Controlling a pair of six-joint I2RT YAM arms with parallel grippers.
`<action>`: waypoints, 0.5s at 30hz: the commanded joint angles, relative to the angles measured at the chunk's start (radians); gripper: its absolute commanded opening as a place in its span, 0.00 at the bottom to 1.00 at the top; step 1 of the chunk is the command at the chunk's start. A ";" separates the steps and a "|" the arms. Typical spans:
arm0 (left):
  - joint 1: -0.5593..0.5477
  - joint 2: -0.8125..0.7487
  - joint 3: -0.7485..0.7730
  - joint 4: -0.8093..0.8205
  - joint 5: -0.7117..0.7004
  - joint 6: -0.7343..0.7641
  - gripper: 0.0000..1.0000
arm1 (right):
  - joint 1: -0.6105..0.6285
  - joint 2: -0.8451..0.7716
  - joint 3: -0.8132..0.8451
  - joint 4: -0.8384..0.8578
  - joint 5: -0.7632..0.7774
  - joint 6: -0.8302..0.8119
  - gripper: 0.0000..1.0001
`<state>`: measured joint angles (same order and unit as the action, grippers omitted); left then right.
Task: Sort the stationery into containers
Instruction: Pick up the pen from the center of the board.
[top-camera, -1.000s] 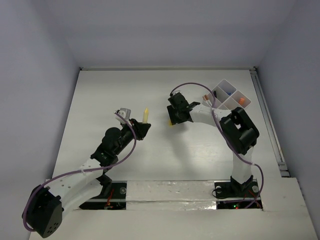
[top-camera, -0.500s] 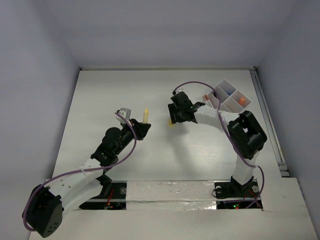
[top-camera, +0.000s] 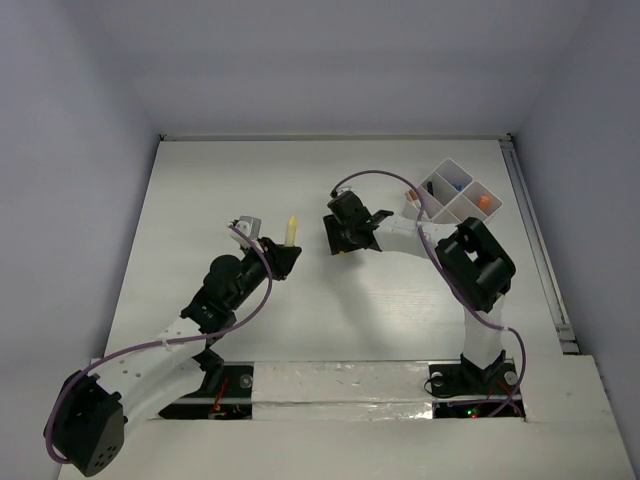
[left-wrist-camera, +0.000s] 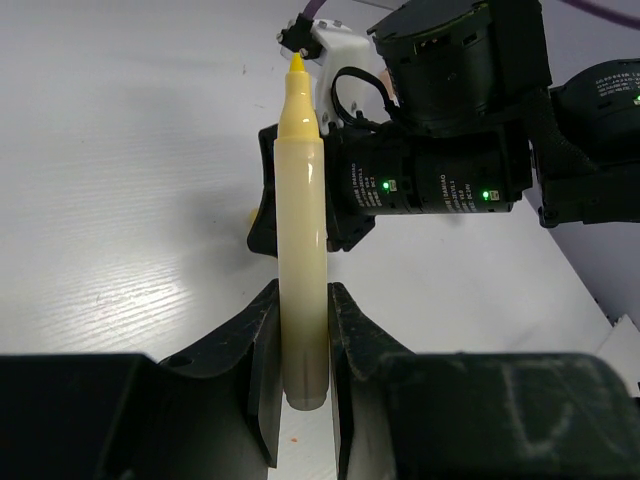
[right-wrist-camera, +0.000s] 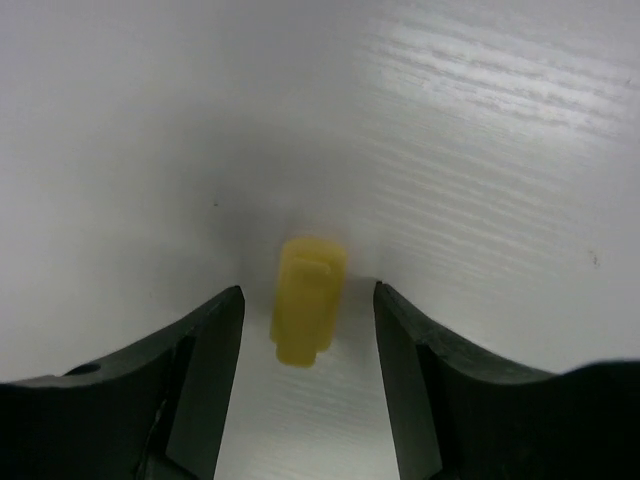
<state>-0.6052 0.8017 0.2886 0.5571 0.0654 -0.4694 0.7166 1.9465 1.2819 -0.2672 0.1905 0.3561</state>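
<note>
A pale yellow marker (left-wrist-camera: 300, 240) with a bare yellow tip stands between my left gripper's (left-wrist-camera: 302, 300) jaws, which are shut on its lower barrel. From above, the marker (top-camera: 290, 230) sticks out beyond the left gripper (top-camera: 283, 252) at mid-table. My right gripper (right-wrist-camera: 308, 292) is open, low over the table, with a small yellow cap (right-wrist-camera: 308, 298) lying between its fingers and touching neither. The cap (top-camera: 341, 250) peeks out beside the right gripper (top-camera: 345, 232). The white divided tray (top-camera: 447, 164) sits at the back right, holding a blue-capped item (top-camera: 456, 185) and an orange piece (top-camera: 483, 203).
An orange-tipped item (top-camera: 411, 195) lies at the tray's left side. The right arm's black wrist (left-wrist-camera: 440, 180) fills the space just beyond the marker tip in the left wrist view. A rail (top-camera: 535, 240) runs along the table's right edge.
The right gripper has shifted a little left, now sitting around the yellow cap. Its elbow swung with it. The left arm and marker have not moved.
</note>
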 joint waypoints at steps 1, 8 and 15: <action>-0.001 -0.022 -0.002 0.052 -0.009 0.012 0.00 | 0.007 0.028 0.039 0.028 0.033 0.017 0.60; -0.001 -0.019 -0.002 0.053 -0.007 0.012 0.00 | 0.007 0.051 0.030 0.005 0.093 0.017 0.46; -0.001 -0.009 0.000 0.055 -0.006 0.012 0.00 | 0.007 0.052 0.043 -0.010 0.112 0.001 0.14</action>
<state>-0.6052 0.8001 0.2886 0.5568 0.0593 -0.4690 0.7204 1.9736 1.3006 -0.2611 0.2710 0.3607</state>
